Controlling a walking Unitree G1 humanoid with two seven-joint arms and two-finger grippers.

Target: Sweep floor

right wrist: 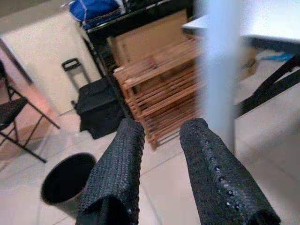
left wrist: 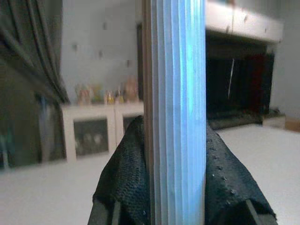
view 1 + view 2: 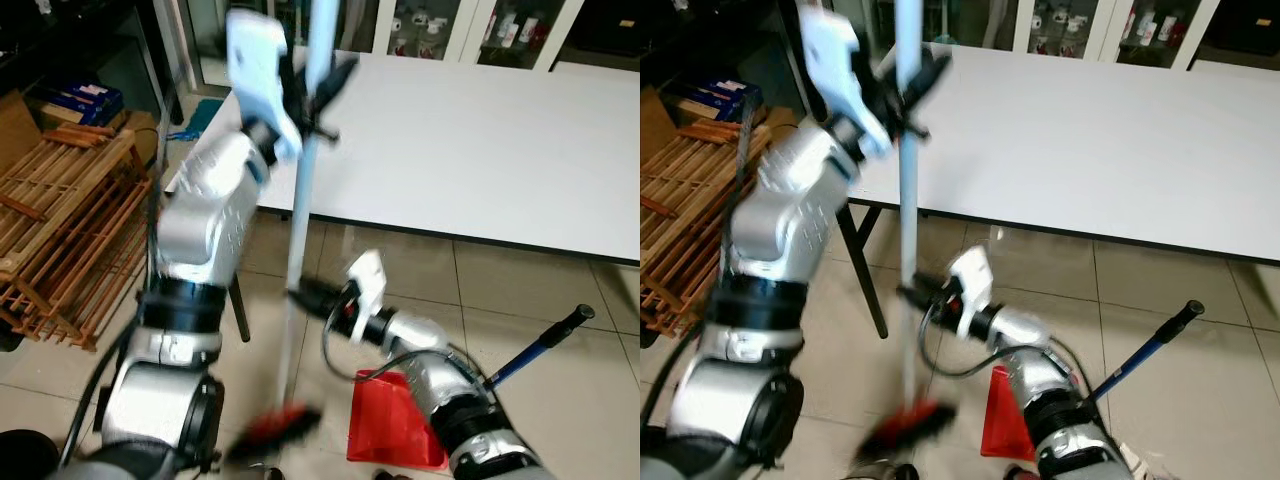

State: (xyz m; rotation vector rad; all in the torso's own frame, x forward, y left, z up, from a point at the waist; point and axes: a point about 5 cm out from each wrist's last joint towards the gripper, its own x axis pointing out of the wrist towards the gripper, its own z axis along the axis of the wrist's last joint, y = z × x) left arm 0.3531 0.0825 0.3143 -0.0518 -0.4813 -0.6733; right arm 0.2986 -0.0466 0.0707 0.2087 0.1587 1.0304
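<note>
The broom (image 3: 300,200) stands nearly upright, its long axis running 12 to 6 o'clock, black bristles (image 3: 275,428) on the tiled floor (image 3: 580,400). The left gripper (image 3: 312,85) clamps the pole high up. The right gripper (image 3: 305,293), fingers slightly parted and empty, sits just beside the pole lower down, at its 3 o'clock. A red dustpan (image 3: 392,420) lies at the bristles' 3 o'clock.

No legible txt, labels, brands or nos. anywhere.
</note>
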